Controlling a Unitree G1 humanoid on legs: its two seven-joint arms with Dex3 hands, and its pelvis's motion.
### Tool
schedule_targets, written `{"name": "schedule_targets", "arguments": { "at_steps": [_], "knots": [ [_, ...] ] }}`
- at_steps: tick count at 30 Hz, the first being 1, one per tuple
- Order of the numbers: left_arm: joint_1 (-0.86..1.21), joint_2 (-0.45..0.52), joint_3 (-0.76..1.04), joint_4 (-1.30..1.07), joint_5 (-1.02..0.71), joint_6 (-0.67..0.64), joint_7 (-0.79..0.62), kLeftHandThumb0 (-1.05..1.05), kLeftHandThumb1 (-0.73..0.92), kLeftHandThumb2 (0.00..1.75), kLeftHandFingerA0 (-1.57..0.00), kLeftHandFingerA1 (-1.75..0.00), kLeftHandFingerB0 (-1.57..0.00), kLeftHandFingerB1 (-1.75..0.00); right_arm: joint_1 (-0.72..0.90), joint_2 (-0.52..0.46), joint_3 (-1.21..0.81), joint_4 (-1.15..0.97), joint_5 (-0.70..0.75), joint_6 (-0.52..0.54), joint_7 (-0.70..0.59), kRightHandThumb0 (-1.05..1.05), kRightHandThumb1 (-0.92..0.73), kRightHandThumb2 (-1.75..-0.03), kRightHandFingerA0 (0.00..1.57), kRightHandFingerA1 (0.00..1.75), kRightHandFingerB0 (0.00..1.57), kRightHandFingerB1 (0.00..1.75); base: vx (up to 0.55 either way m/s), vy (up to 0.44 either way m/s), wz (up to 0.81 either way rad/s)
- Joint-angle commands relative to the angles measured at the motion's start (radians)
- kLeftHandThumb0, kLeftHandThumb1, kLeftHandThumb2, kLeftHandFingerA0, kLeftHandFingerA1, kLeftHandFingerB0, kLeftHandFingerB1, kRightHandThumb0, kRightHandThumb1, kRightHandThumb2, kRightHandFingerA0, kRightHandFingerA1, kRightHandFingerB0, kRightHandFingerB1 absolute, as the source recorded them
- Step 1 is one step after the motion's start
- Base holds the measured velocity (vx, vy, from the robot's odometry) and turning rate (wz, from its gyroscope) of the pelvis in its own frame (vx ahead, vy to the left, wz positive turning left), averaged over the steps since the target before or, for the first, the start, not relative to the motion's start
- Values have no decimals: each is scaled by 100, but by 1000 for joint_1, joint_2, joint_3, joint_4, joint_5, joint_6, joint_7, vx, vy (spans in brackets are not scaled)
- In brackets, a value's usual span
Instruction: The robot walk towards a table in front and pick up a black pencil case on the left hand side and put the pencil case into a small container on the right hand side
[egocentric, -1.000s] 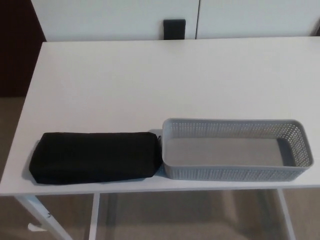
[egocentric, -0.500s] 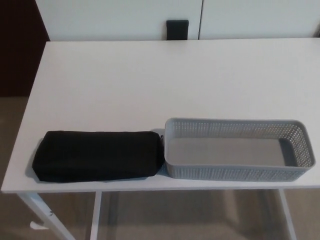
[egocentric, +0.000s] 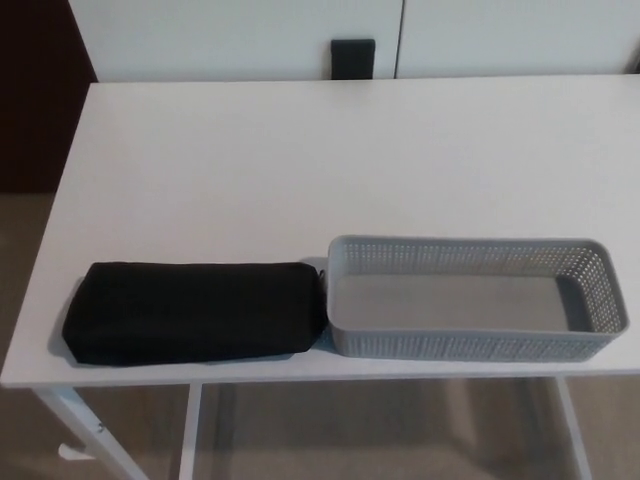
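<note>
A black pencil case (egocentric: 195, 312) lies flat near the front edge of the white table (egocentric: 300, 160), on the left. Its right end touches or nearly touches the grey perforated container (egocentric: 475, 345), a long shallow basket on the right that holds nothing. Neither of my hands shows in the head view.
White table legs (egocentric: 85, 430) show below the front edge. Behind the table stands a white cabinet front with a small black handle (egocentric: 352, 57). A dark panel (egocentric: 35, 90) fills the far left; beige floor lies below.
The whole picture has shifted slightly between the earliest frame and now, so the camera moved a little. The pencil case and container have stayed where they were on the table.
</note>
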Motion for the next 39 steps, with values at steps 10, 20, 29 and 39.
{"name": "schedule_targets", "arguments": {
  "at_steps": [10, 20, 29, 39],
  "knots": [
    [-632, 448, -761, 33, 308, 511, -580, -53, 38, 52, 0, 0, 0, 0, 22, 6, -45, -101, 70, 86, 32, -32, -70, -62, 51, 47, 31, 37, 0, 0, 0],
    [-762, 479, -1003, 102, 458, 560, -698, -60, 38, 52, 0, 0, 0, 0, 27, 9, -53, -134, 66, 121, 29, -33, -70, -62, 51, 46, 31, 36, 0, 0, 0],
    [-767, 491, -1093, 202, 539, 555, -659, -68, 37, 73, 0, 0, 0, 0, 33, 11, -64, -138, 61, 125, 35, -33, -69, -61, 55, 48, 32, 37, 0, 0, 0],
    [-772, 489, -1104, 251, 608, 517, -654, -70, 37, 75, 0, 0, 0, 0, 37, 14, -63, -162, 54, 147, 34, -33, -69, -62, 54, 47, 32, 37, 0, 0, 0]
  ]
}}
